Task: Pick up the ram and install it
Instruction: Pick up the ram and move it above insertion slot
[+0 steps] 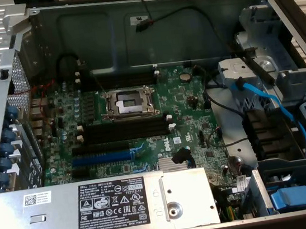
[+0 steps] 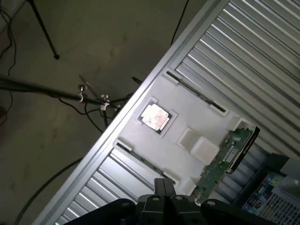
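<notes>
The ram (image 2: 224, 161), a thin circuit-board stick, stands on edge along one side of a white tray (image 2: 187, 112) in the wrist view. My gripper (image 2: 164, 183) hangs above the tray's edge, a short way from the stick, shut with nothing between its fingers. The exterior view shows neither the ram nor the gripper. It shows the open computer case with the green motherboard (image 1: 187, 115) and its black memory slots (image 1: 124, 130), which hold no stick.
A CPU chip (image 2: 154, 117) sits in a pocket of the white tray, which rests on a ribbed metal tabletop (image 2: 262, 61). Beyond the table edge are floor, tripod legs and cables. In the case are the CPU socket (image 1: 127, 102), blue expansion slot (image 1: 105, 157), power supply (image 1: 98, 209) and blue cables (image 1: 276, 106).
</notes>
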Robot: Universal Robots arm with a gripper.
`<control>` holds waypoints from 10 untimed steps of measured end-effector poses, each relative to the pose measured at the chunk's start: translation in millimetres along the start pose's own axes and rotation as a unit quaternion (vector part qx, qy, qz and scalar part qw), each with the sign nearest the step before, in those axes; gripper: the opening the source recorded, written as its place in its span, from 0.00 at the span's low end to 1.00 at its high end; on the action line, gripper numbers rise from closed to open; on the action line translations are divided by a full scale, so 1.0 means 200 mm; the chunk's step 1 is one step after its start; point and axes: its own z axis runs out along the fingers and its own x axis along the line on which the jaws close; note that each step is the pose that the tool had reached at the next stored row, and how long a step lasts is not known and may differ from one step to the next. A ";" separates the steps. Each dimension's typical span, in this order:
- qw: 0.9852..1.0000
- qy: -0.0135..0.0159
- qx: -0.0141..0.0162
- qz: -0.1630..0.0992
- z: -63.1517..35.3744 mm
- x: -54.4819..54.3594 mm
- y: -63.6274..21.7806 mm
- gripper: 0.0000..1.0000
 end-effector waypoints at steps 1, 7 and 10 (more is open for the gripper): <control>1.000 0.000 0.000 -0.009 0.000 0.00 0.000 0.10; 0.998 0.001 0.001 -0.064 0.000 0.00 0.000 0.10; 0.996 0.002 0.001 -0.091 0.000 0.00 0.000 0.10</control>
